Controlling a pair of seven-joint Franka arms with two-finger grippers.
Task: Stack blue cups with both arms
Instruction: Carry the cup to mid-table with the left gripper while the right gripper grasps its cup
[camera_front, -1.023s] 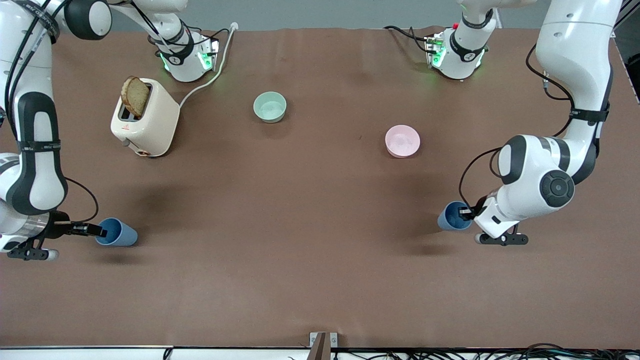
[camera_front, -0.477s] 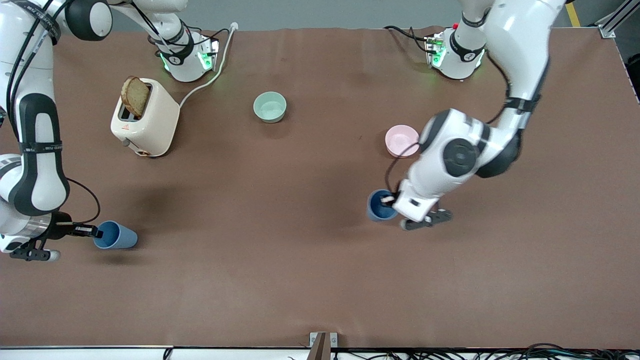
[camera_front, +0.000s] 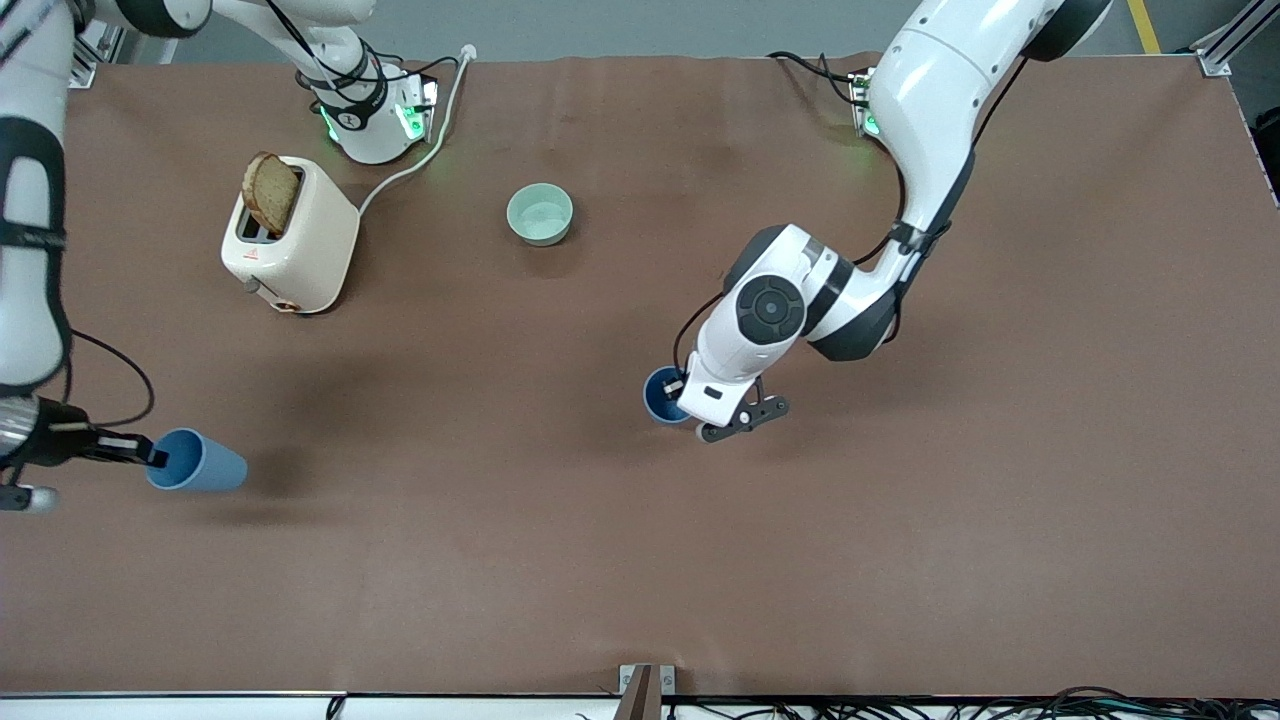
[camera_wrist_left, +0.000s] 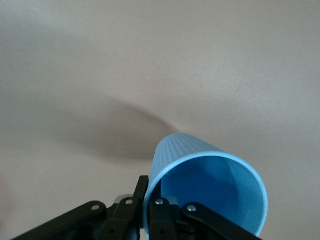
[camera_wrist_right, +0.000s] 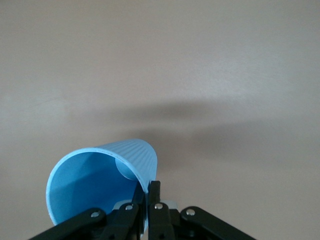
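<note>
My left gripper (camera_front: 677, 390) has carried its blue cup (camera_front: 661, 396) toward mid-table; my right gripper (camera_front: 150, 455) pinches the other cup (camera_front: 196, 461). Both are clamped on thin, light rims.

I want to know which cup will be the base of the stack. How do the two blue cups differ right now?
The cup in the left end effector shows as cup seen mouth-up, over the middle of the table; the cup in the right end effector, cup, shows its side wall, tilted, over the right arm's end of the table. Both are blue, ribbed, empty and pinched at the rim, as both wrist views show.
</note>
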